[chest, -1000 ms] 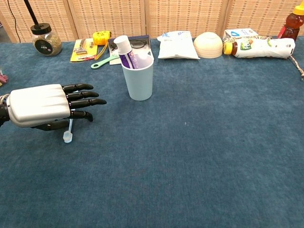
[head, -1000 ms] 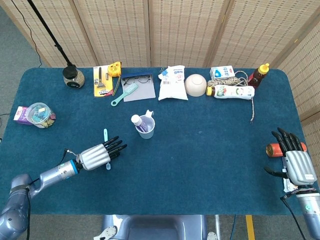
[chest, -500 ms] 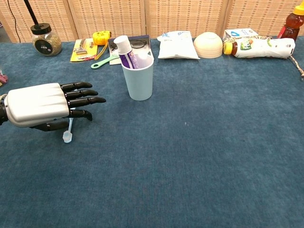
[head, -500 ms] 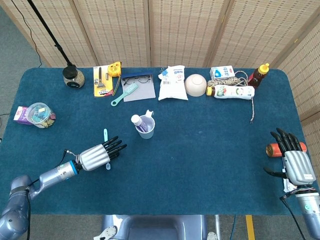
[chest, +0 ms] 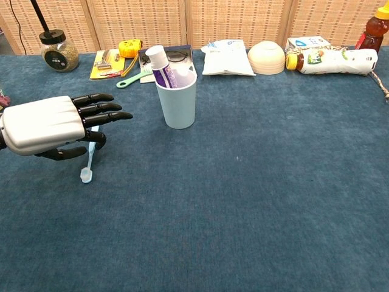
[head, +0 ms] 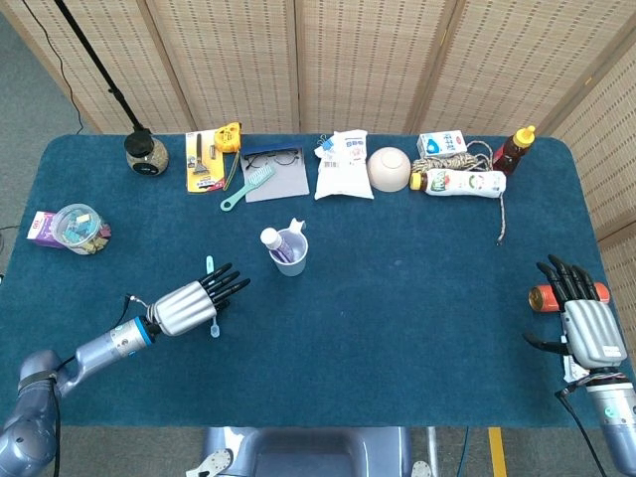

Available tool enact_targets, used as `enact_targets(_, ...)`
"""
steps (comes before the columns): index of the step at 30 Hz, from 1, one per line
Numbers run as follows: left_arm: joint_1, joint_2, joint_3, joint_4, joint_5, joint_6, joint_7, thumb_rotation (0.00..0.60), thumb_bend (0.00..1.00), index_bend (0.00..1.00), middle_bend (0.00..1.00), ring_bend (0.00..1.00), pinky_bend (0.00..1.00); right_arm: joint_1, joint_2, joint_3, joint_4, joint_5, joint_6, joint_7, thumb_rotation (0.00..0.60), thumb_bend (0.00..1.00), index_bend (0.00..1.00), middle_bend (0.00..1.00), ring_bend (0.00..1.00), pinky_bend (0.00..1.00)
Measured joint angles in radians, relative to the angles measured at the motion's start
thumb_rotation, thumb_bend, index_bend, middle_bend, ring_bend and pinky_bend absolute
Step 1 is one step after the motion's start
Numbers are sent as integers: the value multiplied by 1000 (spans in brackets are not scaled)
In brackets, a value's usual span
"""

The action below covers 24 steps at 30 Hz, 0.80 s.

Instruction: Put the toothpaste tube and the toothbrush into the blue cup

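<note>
Left hand (chest: 45,125) over pale blue plastic toothbrush (chest: 88,165), black fingers (chest: 100,114) clamped on it, brush tip down at blue table (chest: 255,201). White-capped purple toothpaste tube (chest: 159,68) upright in light blue cup (chest: 177,100). Right hand (head: 581,318) at table edge, fingers apart, holding nothing.

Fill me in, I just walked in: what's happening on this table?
The toothpaste tube already stands in the blue cup. The toothbrush lies on the table, partly under the left hand, whose fingers stretch toward the cup; whether it grips the brush is unclear. The right hand rests open at the table's far right edge.
</note>
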Motion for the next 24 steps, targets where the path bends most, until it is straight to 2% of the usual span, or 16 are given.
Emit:
enact_targets(10, 8, 2, 5, 7, -3, -7, -5, 600, 423, 459, 0, 0, 12, 1, -2, -1, -3, 0, -3, -8, 600, 0, 0, 0, 0, 0)
enact_targets(18, 5, -3, 5, 7, -9, -22, -3, 600, 317, 422, 0, 0, 12, 0, -1, 1, -4, 4, -4, -9, 600, 0, 0, 0, 0, 0)
enact_targets(24, 6, -3, 3, 7, -12, -21, 1, 600, 307, 418, 0, 0, 12, 1, -1, 0, -4, 1, -5, -8, 600, 0, 0, 0, 0, 0)
